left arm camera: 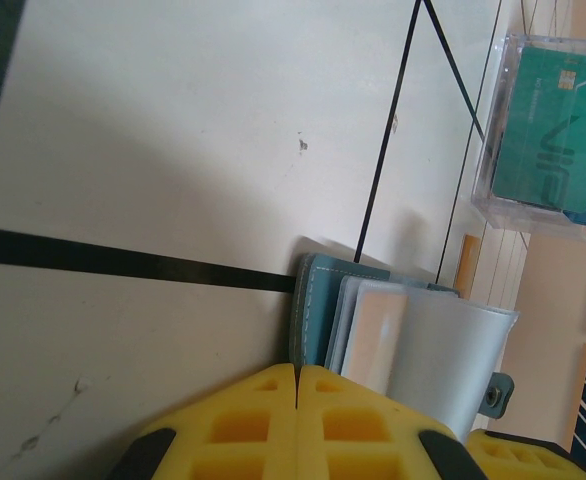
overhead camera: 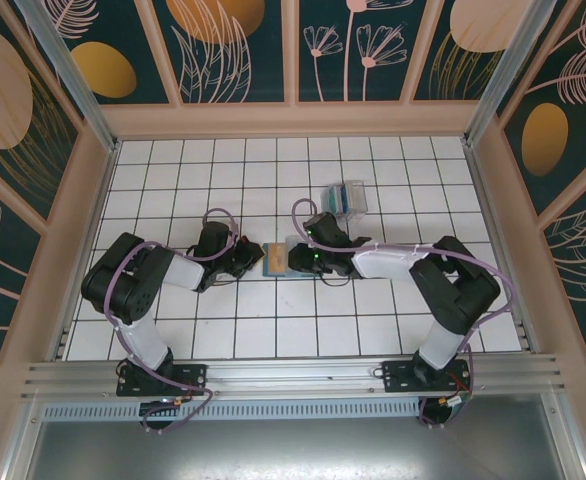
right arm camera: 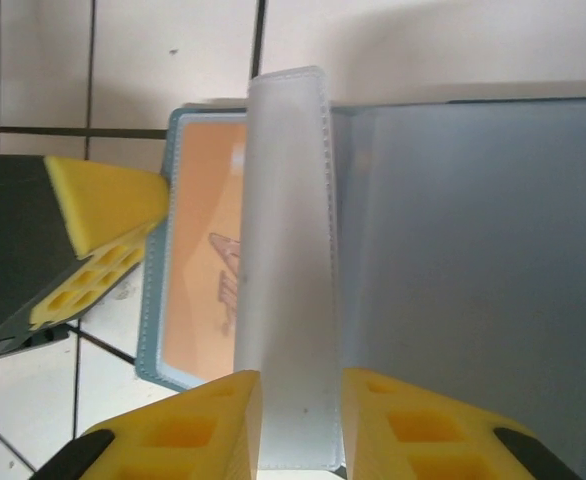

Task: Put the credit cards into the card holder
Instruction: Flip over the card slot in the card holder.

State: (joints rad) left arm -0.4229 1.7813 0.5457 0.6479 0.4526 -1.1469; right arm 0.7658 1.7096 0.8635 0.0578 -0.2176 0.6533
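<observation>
Closest to my right wrist lens, the right gripper (right arm camera: pixel 298 400) is part open around a frosted sleeve leaf of the card holder (right arm camera: pixel 453 250), one yellow pad to each side. The card holder lies open on the white tiled table (overhead camera: pixel 173 330), between the two arms, and a tan-orange card (right arm camera: pixel 203 290) shows through the pocket window beside that leaf. The left gripper (left arm camera: pixel 296 385) has its jaws closed on the holder's outer edge. Farther back and to the right, a clear plastic box (left arm camera: pixel 493 195) holds teal cards (left arm camera: pixel 548 130), apart from the holder.
</observation>
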